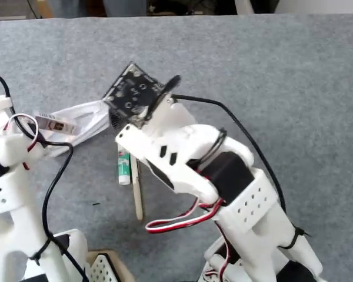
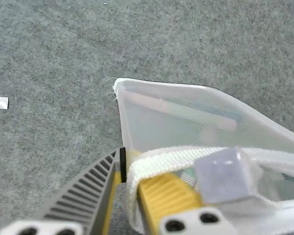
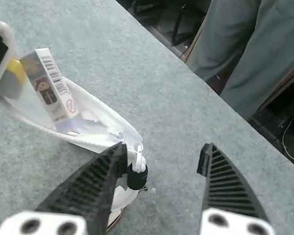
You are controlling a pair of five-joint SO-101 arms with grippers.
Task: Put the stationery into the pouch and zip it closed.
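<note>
**Pinning the pouch (image 1: 85, 120) for loading**

Pinching a corner of the pouch in the left pincer (image 2: 125, 169), on the desk's (image 1: 282, 59) left half, probably to steady its mouth. Holding the right pincer (image 3: 164, 152) spread by that mouth, near a white tube (image 1: 124, 167) and wooden stick (image 1: 138, 197). Hard to name the contents through mesh.

In the high view the right arm (image 1: 188, 155) covers one end of the pouch (image 1: 85, 117) and the far ends of the tube (image 1: 124, 167) and stick (image 1: 138, 194). In the left wrist view a pale block (image 2: 225, 176) is blurred. The pouch's contents (image 2: 186, 110) are vague shapes, the picture's edge cuts the pouch off, and a white scrap (image 2: 1, 102) is too small to name.
</note>
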